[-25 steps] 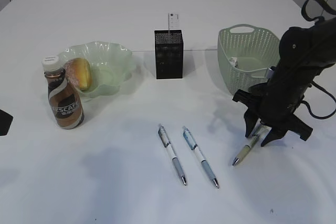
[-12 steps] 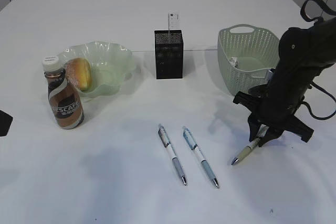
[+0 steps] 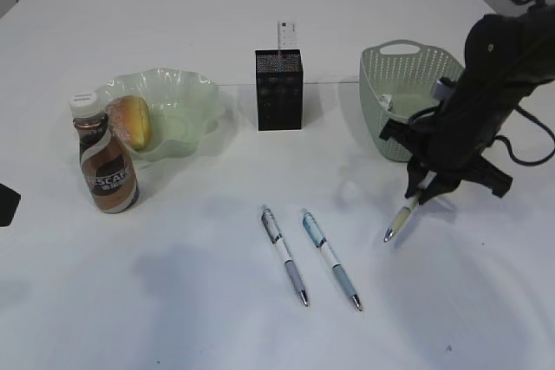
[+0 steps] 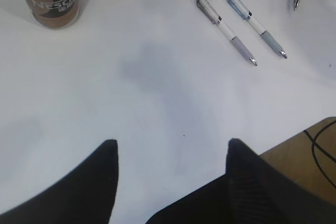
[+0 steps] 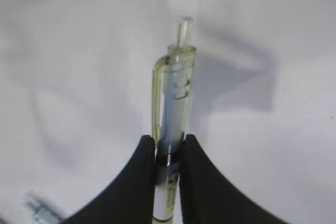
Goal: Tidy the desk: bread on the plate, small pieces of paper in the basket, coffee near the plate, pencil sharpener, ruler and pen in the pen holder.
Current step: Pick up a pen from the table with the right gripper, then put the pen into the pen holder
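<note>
The right gripper (image 5: 168,156) has its jaws pinching a green pen (image 5: 171,114) partway along the barrel, with the clip and the clicker end sticking out past the black fingers (image 5: 143,177). That close view shows the grip plainly; the exterior view only shows the same green pen (image 3: 406,211) hanging slanted below the right gripper (image 3: 427,186), tip down toward the table (image 3: 199,301), and whether the tip touches the surface I cannot tell.

Just behind that arm sits the pale green basket (image 3: 408,97), with a small white scrap visible inside. Two more pens lie flat on the table side by side near the middle, the left pen (image 3: 284,255) and the blue pen (image 3: 331,259), well apart from the held one. The black mesh pen holder (image 3: 278,90) stands further back with a ruler (image 3: 282,36) poking up from it. Off to the left the bread (image 3: 134,120) rests on the green plate (image 3: 186,97), and the coffee bottle (image 3: 103,158) stands just beside the plate's front edge.

The left gripper (image 4: 170,179) hovers high over bare table with its jaws spread wide and nothing between them; its camera catches the bottle's base and the two lying pens, which the right wrist view misses
</note>
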Action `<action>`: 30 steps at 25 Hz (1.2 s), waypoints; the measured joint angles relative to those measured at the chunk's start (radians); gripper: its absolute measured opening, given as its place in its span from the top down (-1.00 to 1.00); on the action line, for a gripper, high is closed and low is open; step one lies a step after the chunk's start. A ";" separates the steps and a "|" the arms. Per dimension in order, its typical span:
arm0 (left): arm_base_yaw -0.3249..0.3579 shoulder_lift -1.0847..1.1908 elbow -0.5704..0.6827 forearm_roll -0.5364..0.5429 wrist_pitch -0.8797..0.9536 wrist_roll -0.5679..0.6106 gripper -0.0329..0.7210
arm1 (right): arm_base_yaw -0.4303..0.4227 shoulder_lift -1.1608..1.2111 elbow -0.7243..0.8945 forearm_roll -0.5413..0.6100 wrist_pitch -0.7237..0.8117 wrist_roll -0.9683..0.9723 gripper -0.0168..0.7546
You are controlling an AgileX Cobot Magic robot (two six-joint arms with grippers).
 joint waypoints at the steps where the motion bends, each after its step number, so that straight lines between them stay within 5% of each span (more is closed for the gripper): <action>1: 0.000 0.000 0.000 0.000 0.000 0.000 -0.30 | 0.000 -0.015 -0.013 0.000 -0.002 -0.007 0.70; 16: 0.000 0.000 0.000 0.000 0.012 0.000 -0.30 | 0.000 -0.249 -0.029 0.000 -0.009 -0.155 0.70; 17: 0.000 0.000 0.000 0.000 0.012 0.000 -0.30 | 0.000 -0.284 -0.029 -0.002 -0.062 -0.333 0.70; 24: 0.000 0.000 0.000 0.000 0.012 0.000 -0.30 | 0.000 -0.290 -0.029 0.044 -0.184 -0.612 0.70; 30: 0.000 0.000 0.000 0.000 0.012 0.000 -0.30 | 0.005 -0.290 -0.029 0.263 -0.360 -0.929 0.70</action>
